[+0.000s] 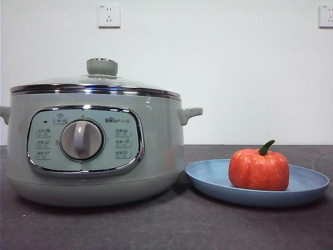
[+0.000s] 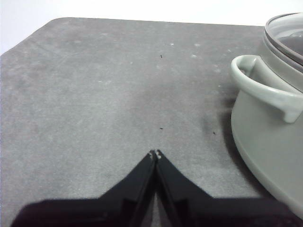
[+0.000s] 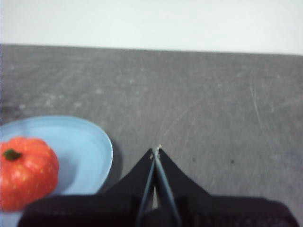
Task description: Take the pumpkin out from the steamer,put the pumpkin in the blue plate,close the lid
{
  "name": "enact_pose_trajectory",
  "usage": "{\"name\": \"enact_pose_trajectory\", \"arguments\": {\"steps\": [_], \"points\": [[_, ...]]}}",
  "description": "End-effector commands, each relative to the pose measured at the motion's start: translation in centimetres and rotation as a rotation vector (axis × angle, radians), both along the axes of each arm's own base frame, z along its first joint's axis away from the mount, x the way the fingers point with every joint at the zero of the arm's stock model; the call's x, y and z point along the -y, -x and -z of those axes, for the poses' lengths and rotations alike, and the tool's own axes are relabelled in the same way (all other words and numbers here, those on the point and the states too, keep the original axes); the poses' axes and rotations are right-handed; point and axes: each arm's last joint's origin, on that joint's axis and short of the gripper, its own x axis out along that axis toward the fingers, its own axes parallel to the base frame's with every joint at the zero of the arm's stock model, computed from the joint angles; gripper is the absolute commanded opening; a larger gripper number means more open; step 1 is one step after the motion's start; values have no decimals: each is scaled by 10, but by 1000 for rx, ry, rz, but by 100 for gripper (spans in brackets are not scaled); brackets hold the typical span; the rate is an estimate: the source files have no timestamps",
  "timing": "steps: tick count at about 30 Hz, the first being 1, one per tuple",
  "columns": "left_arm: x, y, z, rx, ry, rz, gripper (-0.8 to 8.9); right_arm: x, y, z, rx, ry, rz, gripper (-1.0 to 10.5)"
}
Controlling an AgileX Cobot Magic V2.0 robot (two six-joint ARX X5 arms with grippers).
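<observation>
Pumpkin [image 1: 259, 169] sits upright in the plate [image 1: 213, 179]; lid [image 1: 96, 83] rests closed on the steamer [image 1: 156, 135].

Neither arm shows in the front view. The left gripper [image 2: 155, 154], clenched and holding nothing, hangs over bare table [image 2: 94, 94] beside the steamer's side handle [image 2: 262, 85]; only part of the pot's wall shows there. The right gripper [image 3: 155, 151] is likewise pinched closed and empty, with the plate and pumpkin at about nine o'clock, both cut off by the frame. The steamer stands at the plate's nine o'clock, nearly touching its rim. "Bear" reads beside the dial [image 1: 81, 139]; the button labels are too small to read. Two wall sockets [image 1: 109, 15] lie beyond.
</observation>
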Motion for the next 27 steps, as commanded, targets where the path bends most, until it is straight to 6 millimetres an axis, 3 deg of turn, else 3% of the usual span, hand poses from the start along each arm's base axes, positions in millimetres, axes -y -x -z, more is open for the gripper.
{"name": "enact_pose_trajectory", "arguments": {"steps": [1, 27], "points": [[0, 0, 5, -19, 5, -6, -4, 0, 0, 3, -10, -71, 14, -16], [0, 0, 5, -19, 5, -6, -4, 0, -1, 4, -22, -96, 23, -16]]}}
